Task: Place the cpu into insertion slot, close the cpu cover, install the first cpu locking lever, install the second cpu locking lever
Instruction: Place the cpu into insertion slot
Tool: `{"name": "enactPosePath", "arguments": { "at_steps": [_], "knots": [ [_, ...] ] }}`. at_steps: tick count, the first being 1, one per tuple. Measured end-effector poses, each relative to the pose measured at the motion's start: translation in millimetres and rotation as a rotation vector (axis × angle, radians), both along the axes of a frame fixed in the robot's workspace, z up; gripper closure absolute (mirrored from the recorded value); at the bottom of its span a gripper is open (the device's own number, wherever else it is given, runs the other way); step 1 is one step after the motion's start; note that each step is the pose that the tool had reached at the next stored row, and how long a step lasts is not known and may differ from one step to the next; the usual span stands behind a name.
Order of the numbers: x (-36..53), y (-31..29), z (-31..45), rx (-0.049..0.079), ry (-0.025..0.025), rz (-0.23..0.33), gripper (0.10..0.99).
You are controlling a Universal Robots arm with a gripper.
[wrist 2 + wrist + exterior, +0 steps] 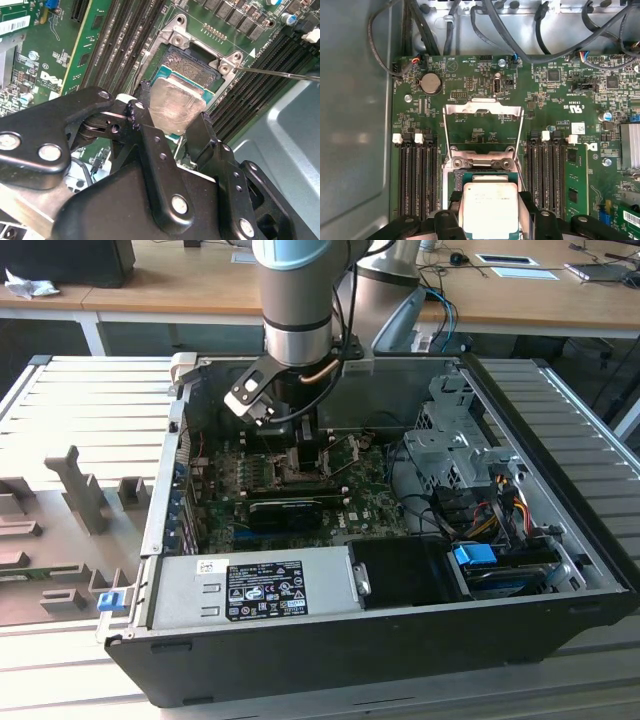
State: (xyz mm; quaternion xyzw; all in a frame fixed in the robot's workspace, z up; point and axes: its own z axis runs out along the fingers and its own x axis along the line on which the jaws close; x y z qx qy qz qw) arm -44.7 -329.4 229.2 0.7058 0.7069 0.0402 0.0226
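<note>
My gripper (pixel 172 114) is shut on the cpu (pixel 176 104), a silver square chip pinched by its edges between two black fingers (pixel 141 102). It hangs just over the insertion slot (pixel 192 64), whose dark centre and silver rim show past the chip's far edge. In the first wrist view the cpu (pixel 490 206) partly hides the insertion slot (pixel 482 175). The cpu cover (pixel 482 111) is swung open beyond the slot. A thin lever rod (pixel 280 74) sticks out beside the socket. In the exterior view the gripper (pixel 300 450) is deep inside the open computer case over the green board (pixel 370 495).
Black memory slots (pixel 417 175) flank the socket on both sides. A long black card (pixel 285 510) lies across the board toward the case front. The power supply (pixel 250 590), a drive cage (pixel 450 440) and cable bundles (pixel 490 510) crowd the case. A grey moulded tray (pixel 60 530) sits outside.
</note>
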Motion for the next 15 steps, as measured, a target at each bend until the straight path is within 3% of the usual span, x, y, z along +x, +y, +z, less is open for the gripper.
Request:
{"name": "enactPosePath", "arguments": {
  "at_steps": [5,8,15],
  "knots": [
    [0.0,2.4,-1.6,0.000,-0.0001,-0.002,0.561],
    [-0.9,2.4,-8.6,0.000,0.0000,-0.003,0.561],
    [-4.9,2.5,-15.8,0.000,0.0001,-0.002,0.561]
  ]
}}
